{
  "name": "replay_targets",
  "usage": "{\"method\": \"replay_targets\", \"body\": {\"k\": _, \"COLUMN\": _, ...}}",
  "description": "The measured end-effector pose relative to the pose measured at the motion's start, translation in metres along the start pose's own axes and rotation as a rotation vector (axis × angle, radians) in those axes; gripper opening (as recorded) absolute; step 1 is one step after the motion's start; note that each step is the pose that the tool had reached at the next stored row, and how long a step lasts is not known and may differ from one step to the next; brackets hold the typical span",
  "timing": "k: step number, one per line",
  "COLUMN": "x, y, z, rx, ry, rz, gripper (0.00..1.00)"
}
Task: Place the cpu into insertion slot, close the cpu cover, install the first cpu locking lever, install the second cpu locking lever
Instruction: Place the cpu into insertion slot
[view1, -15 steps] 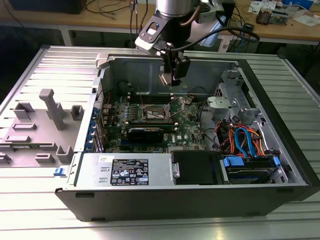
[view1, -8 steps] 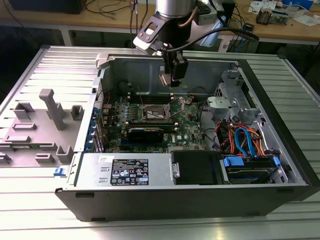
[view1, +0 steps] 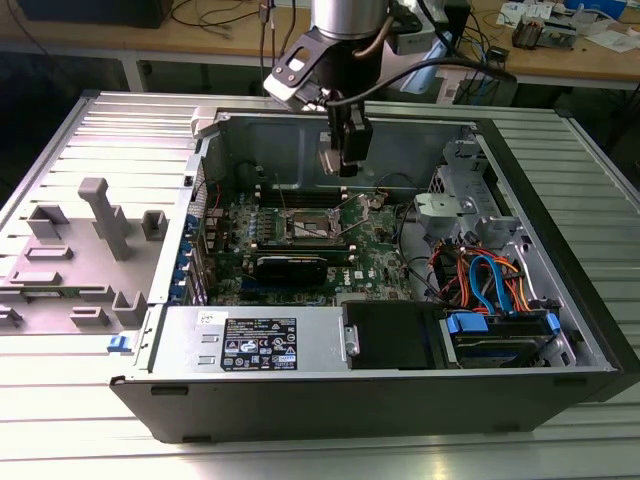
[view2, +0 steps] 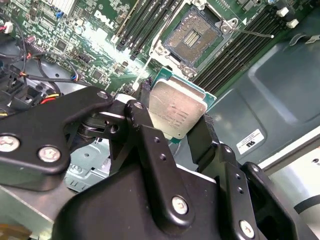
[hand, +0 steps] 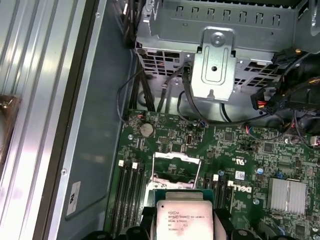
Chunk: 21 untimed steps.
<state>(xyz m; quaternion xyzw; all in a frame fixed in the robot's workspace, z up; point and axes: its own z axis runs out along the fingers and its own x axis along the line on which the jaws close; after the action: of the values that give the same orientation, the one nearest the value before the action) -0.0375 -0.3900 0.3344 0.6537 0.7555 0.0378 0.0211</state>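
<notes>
Above the open cpu socket (view2: 192, 37), the gripper (view2: 170, 120) is clenched on the cpu (view2: 177, 107), silvery top showing, chip hanging clear of the motherboard (view2: 100, 65).

Held over the board from my remote station: the cpu (view2: 176, 114), a small flat square chip with a silvery-grey metal top and a green rim, hangs clamped between the black fingers (view2: 141, 122) of my gripper (view2: 172, 127), above and apart from the insertion slot (view2: 192, 36), a dark square socket lying bare. The cpu cover (hand: 175, 156), a thin silvery metal frame, stands raised at the slot's edge. One thin wire locking lever (view2: 250, 32) sticks out from the slot's corner.
</notes>
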Motion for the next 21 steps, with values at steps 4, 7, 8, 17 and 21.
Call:
{"method": "replay_targets", "body": {"k": 4, "x": -0.0013, "y": -0.0006, "z": 0.0036, "rx": 0.0006, "ry": -0.0018, "rz": 0.02, "gripper": 0.54}}
{"method": "replay_targets", "body": {"k": 7, "x": -0.0014, "y": -0.0008, "z": 0.0084, "rx": 0.0008, "ry": -0.0063, "rz": 0.075, "gripper": 0.54}}
{"method": "replay_targets", "body": {"k": 8, "x": -0.0015, "y": -0.001, "z": 0.0096, "rx": 0.0016, "ry": -0.0074, "rz": 0.089, "gripper": 0.54}}
{"method": "replay_targets", "body": {"k": 17, "x": -0.0036, "y": -0.006, "z": 0.0166, "rx": 0.0117, "ry": -0.0086, "rz": 0.116, "gripper": 0.54}}
{"method": "replay_targets", "body": {"k": 21, "x": -0.0039, "y": -0.0063, "z": 0.0179, "rx": 0.0203, "ry": -0.0085, "rz": 0.12, "gripper": 0.54}}
